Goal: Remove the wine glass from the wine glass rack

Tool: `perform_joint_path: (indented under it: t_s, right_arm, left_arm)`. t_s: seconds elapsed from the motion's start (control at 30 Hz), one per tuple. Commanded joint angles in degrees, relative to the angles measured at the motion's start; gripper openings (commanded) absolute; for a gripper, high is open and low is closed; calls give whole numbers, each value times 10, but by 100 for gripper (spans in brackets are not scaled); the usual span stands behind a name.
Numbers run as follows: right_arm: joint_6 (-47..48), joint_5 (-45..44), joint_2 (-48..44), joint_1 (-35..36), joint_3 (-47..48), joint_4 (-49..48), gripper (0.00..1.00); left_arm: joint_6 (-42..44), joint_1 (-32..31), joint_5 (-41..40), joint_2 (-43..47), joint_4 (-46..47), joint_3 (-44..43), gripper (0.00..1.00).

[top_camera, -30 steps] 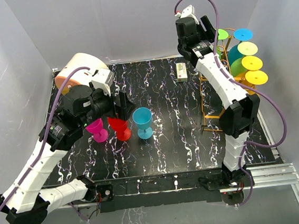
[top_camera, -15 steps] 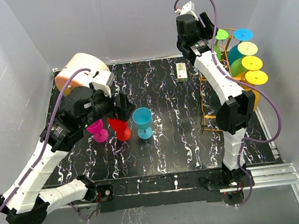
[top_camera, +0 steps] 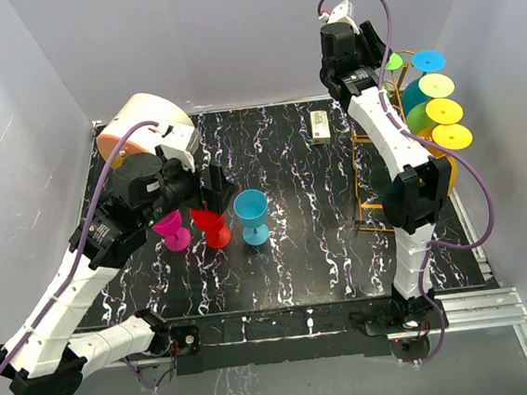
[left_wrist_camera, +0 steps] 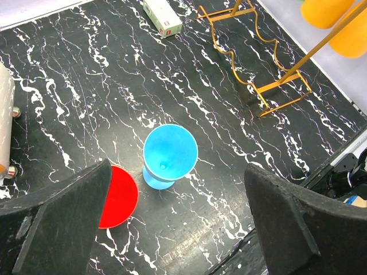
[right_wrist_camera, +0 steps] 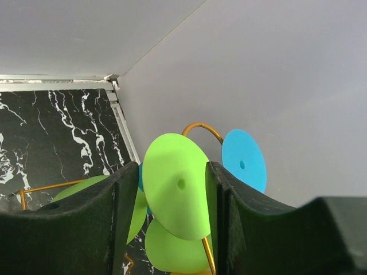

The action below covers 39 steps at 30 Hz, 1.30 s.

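Observation:
The wine glass rack (top_camera: 376,207), thin orange-gold wire, stands at the table's right edge; its base shows in the left wrist view (left_wrist_camera: 252,57). Several glasses hang on it, feet outward: green (top_camera: 394,61), blue (top_camera: 428,60), yellow-green (top_camera: 436,86) and yellow (top_camera: 444,111). My right gripper (top_camera: 376,58) is up at the rack's top. In the right wrist view its fingers (right_wrist_camera: 171,172) stand open on either side of the green glass's round foot (right_wrist_camera: 178,189), close to its edges, under a wire loop (right_wrist_camera: 200,125). My left gripper (left_wrist_camera: 178,172) is open and empty above the table.
Pink (top_camera: 169,229), red (top_camera: 212,227) and blue (top_camera: 251,214) glasses stand on the black marbled table under the left gripper. A cream-and-orange drum (top_camera: 139,121) lies at the back left. A small white box (top_camera: 322,126) lies near the rack. Grey walls stand close behind the rack.
My right gripper has moved slightly right at the rack's top, so its fingers now flank the green glass's foot. The left arm has not moved.

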<state>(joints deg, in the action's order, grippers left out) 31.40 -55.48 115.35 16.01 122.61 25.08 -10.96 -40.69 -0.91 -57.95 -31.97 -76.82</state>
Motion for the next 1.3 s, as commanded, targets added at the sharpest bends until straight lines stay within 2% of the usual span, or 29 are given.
perform_joint_path:
  t_s: [0.0,0.2,0.33,0.5,0.7,1.07,1.27]
  right_arm:
    - [-5,3,3,-4,31,-31,44]
    - [-19,16,6,-4,39,-18,38]
    - [-25,21,2,-4,38,-14,29]
    - [-27,21,-5,-4,35,-12,26]
    - [-23,23,-6,-4,36,-15,17]
    - [-29,29,-21,-2,41,-10,8]
    - [-28,35,-35,0,42,-12,6]
  left_arm:
    - [9,-2,-7,8,0,-4,99]
    - [8,-2,-5,7,0,-5,99]
    - [9,-3,-6,7,-2,-4,99]
    - [9,-3,-5,7,-1,-5,99]
    - [9,-3,-5,8,-2,-4,99]
    - [5,-3,-2,7,-1,-5,99]
    - [-3,-3,7,8,-3,-12,99]
